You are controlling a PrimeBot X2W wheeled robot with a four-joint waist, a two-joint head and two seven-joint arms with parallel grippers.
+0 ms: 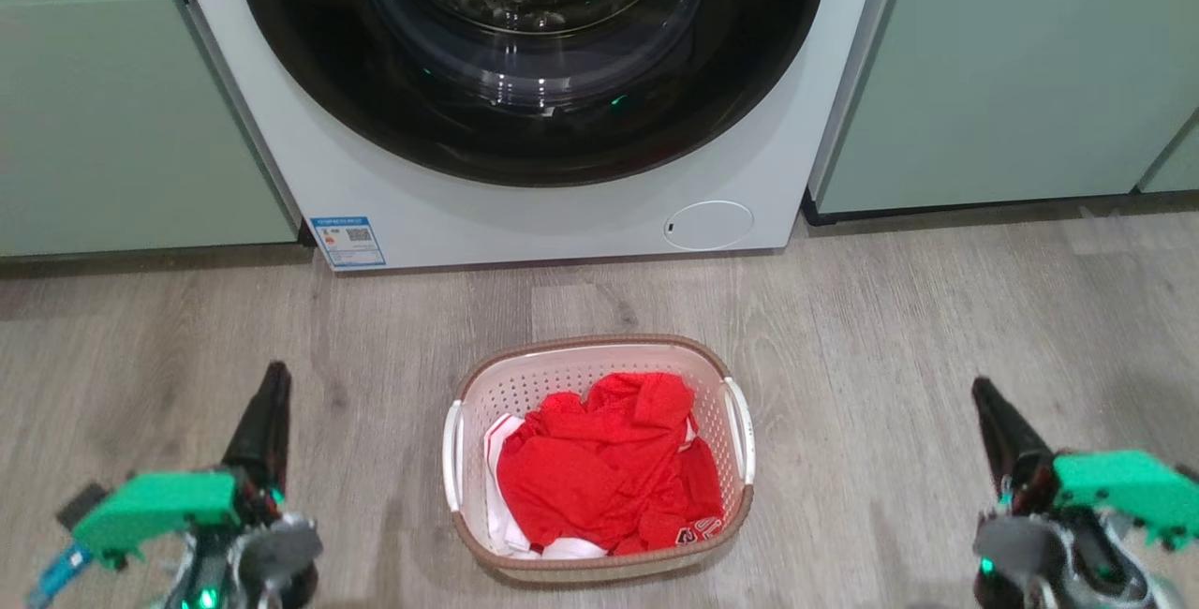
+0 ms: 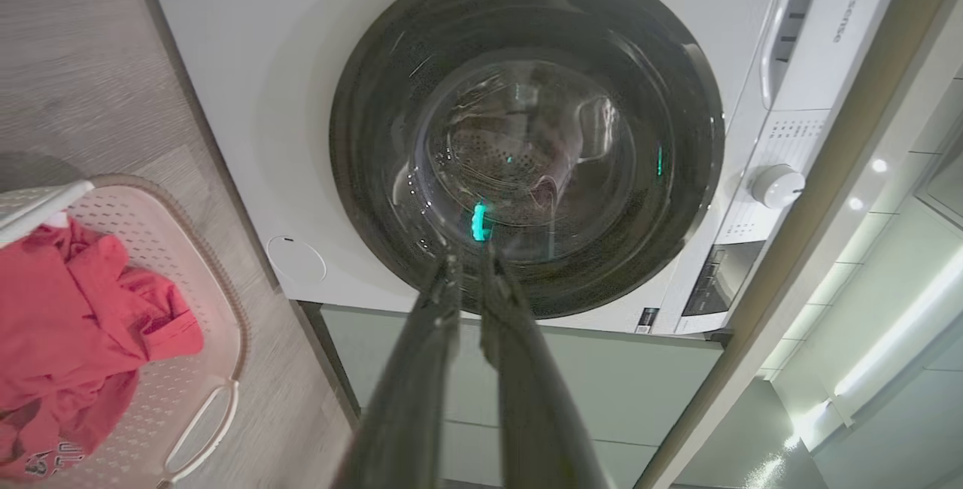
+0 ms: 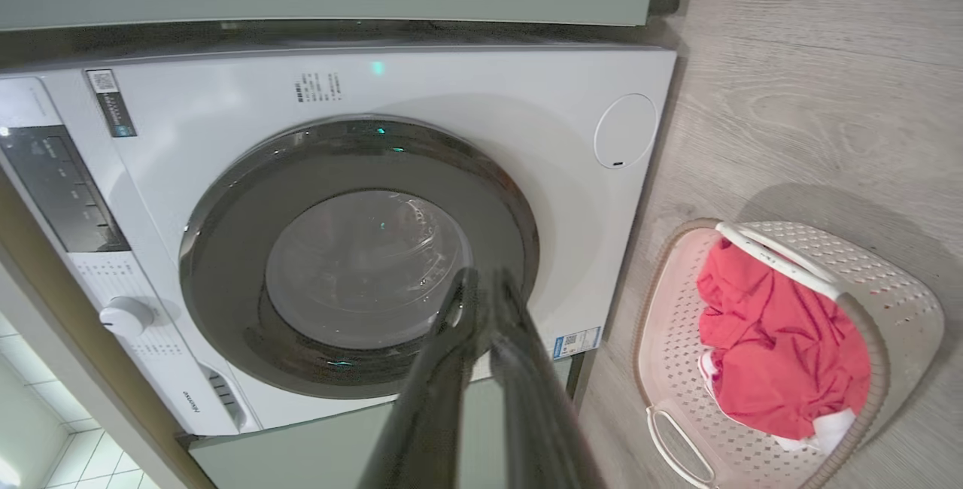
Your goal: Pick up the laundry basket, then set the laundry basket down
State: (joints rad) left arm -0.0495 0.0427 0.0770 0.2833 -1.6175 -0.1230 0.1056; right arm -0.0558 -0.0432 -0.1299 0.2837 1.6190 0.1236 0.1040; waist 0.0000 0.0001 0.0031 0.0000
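Grey wood-look floor runs up to a white front-loading washing machine with a dark round door, set between pale green cabinets. Your small cream perforated plastic laundry basket, brown woven-look rim and all, stands on the floor just in front of the machine, centred between your arms. Its long axis looks to run across from left to right, so its two white side handles face outward, one toward each claw. Your left claw sits well off to the basket's left and your right claw well off to its right, neither clearly nearer. Both have their fingers drawn together on nothing. Inside the basket, crumpled red clothing lies over some white cloth. Nothing is lifted yet; I'd judge each claw must come inward to its own handle.
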